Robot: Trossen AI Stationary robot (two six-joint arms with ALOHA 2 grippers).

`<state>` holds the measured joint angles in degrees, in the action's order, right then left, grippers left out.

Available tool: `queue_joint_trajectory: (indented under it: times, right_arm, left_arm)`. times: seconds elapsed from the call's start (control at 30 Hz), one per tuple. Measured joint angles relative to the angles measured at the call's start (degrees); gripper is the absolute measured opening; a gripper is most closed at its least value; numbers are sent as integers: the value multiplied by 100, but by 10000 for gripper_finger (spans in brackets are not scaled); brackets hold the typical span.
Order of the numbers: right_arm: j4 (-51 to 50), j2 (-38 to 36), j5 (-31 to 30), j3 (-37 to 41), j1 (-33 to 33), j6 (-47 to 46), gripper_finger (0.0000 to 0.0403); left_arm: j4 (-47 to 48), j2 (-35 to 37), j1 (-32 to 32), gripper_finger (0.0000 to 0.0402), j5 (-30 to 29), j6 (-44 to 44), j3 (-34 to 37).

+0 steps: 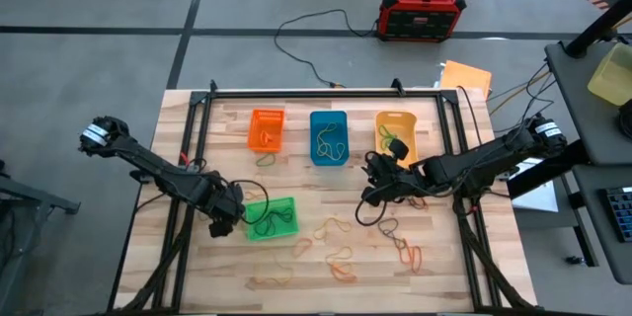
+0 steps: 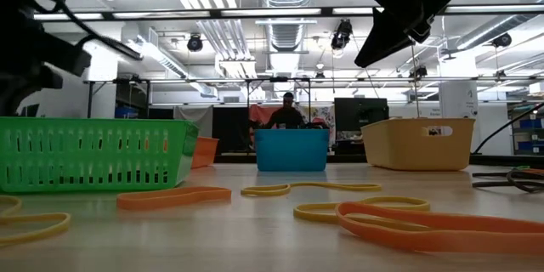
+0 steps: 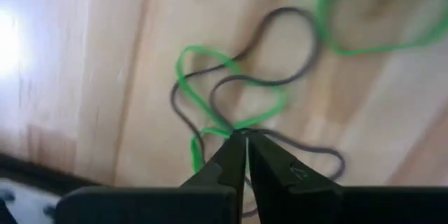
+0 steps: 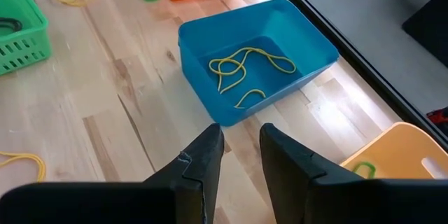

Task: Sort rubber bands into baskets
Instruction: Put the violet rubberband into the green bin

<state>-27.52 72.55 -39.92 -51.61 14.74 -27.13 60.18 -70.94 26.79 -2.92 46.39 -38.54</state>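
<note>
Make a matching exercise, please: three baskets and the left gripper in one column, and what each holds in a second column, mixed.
Things:
1. blue basket
2. green basket
3. orange basket
4. left gripper

What each holds:
A. pinches a green band and a dark band together
B. dark bands
C. yellow bands
D. no band that I can see

Pairs: 1-C, 2-B, 3-D, 4-A

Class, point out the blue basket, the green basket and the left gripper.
Blue basket (image 4: 204,40): right wrist view, rim's near corner.
Green basket (image 2: 93,155): low view, front mesh wall.
Left gripper (image 3: 246,137): left wrist view, between the shut fingertips.
</note>
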Motion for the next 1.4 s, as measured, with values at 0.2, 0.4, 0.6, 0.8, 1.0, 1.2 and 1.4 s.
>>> queue_joint_trajectory:
  times: [0.2, 0.4, 0.6, 0.8, 1.0, 1.2, 1.4]
  right_arm:
    - [3, 0, 55, 43, 0, 1, 101]
    - [6, 0, 291, 43, 2, 4, 100]
    - [91, 0, 291, 43, 2, 10, 93]
    - [122, 0, 291, 43, 2, 13, 99]
    - [203, 0, 291, 43, 2, 13, 102]
    - [299, 0, 308, 43, 2, 13, 94]
    - [301, 0, 307, 43, 2, 13, 93]
  left_arm:
    - [0, -9, -22, 53, 240, 957, 397]
    - [-306, -22, -22, 98, 293, 1083, 479]
    - [-539, -22, -22, 110, 299, 1201, 558]
    - [-557, -22, -22, 107, 299, 1565, 679]
    - [-553, -23, -22, 107, 297, 1733, 732]
    - [-564, -22, -22, 84, 295, 1725, 732]
    - [-704, -22, -12, 44, 406, 1619, 734]
